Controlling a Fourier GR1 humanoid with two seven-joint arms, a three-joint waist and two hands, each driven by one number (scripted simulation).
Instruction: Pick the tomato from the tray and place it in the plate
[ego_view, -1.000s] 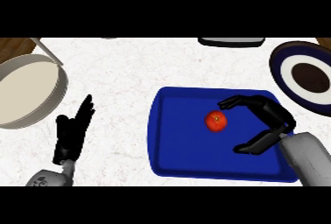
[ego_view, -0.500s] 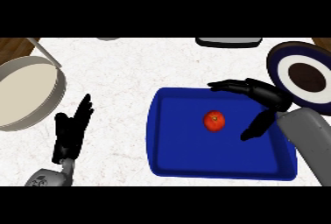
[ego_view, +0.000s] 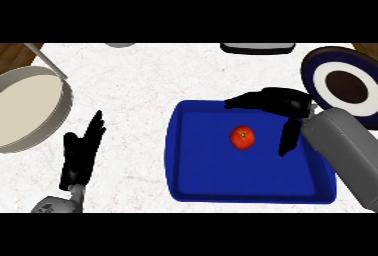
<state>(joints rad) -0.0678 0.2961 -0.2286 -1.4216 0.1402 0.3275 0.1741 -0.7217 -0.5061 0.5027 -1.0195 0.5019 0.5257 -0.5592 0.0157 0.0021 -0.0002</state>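
The tomato sits unlifted on the tray beside the open, empty right hand, the plate waiting.

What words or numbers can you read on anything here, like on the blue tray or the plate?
None: no words, numbers, labels or signs show on anything here.
The blue tray is plain blue.
The tomato carries no sticker.
The plate has only a dark rim, a white ring and a dark middle, no writing.
The cream bowl at the left is unmarked.
The right hand and left hand are plain black.
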